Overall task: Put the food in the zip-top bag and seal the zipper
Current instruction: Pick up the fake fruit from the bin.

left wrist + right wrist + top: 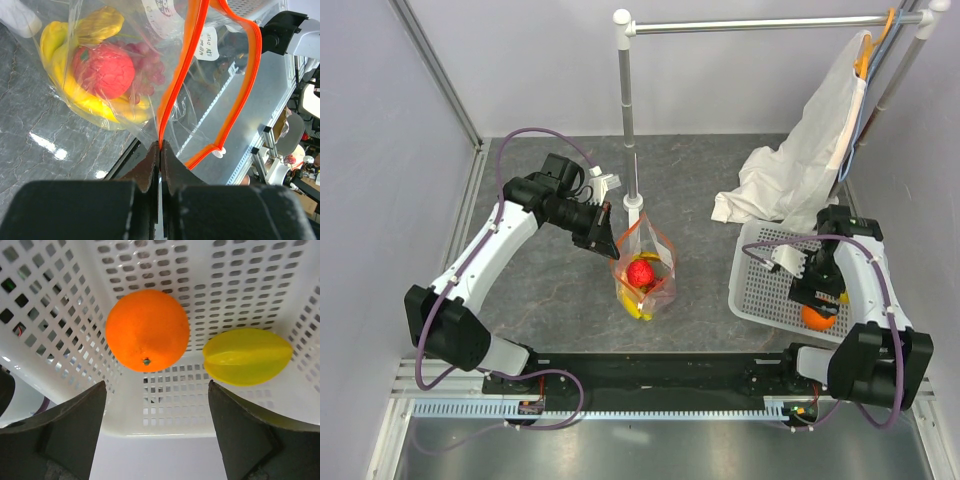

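Observation:
The clear zip-top bag (647, 262) stands at the table's middle. It holds the banana (85, 97), the small red fruit (103, 71) and the dark red grapes (147, 67). My left gripper (160, 144) is shut on the bag's red zipper strip (182, 75) at one end of the mouth, which gapes open. The white slider (220, 151) sits close to that gripper. My right gripper (156, 385) is open above the white mesh basket (755, 290). The orange (146, 330) lies in the basket just ahead of its fingers, beside a yellow star fruit (247, 356).
A large white cloth bag (810, 170) hangs from a hanger on the rack at the back right and drapes onto the table. The rack's upright pole (628, 110) stands just behind the clear bag. The arms' black base rail (660, 375) runs along the near edge.

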`<state>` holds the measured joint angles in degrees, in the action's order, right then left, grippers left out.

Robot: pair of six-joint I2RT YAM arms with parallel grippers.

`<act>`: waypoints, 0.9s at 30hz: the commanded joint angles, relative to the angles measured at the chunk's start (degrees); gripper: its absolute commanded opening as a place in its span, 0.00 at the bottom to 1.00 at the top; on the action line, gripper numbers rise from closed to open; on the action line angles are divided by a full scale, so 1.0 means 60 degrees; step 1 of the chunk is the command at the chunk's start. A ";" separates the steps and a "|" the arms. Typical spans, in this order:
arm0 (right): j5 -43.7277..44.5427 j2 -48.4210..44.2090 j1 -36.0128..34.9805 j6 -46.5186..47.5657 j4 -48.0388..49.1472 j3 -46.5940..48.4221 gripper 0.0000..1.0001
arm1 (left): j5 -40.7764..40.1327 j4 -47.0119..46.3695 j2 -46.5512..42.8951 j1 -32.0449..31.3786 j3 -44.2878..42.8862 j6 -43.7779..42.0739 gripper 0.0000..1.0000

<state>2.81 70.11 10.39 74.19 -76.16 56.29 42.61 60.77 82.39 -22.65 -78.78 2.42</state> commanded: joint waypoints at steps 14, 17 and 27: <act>0.0411 0.0854 0.0187 0.0481 0.0784 -0.1222 0.98 | 0.0105 -0.0168 0.0008 -0.0047 -0.0214 0.0008 0.02; 0.0425 0.1088 0.0216 0.0423 0.0989 -0.1398 0.98 | 0.0076 -0.0168 0.0052 -0.0047 -0.0214 0.0022 0.02; -0.0438 0.1441 0.0202 0.0291 0.0347 -0.0216 0.57 | 0.0061 -0.0168 0.0228 -0.0047 -0.0258 0.0022 0.02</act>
<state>4.19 78.72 11.49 75.83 -71.02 49.23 42.50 60.77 83.07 -22.65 -78.78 2.44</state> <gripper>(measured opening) 0.672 0.027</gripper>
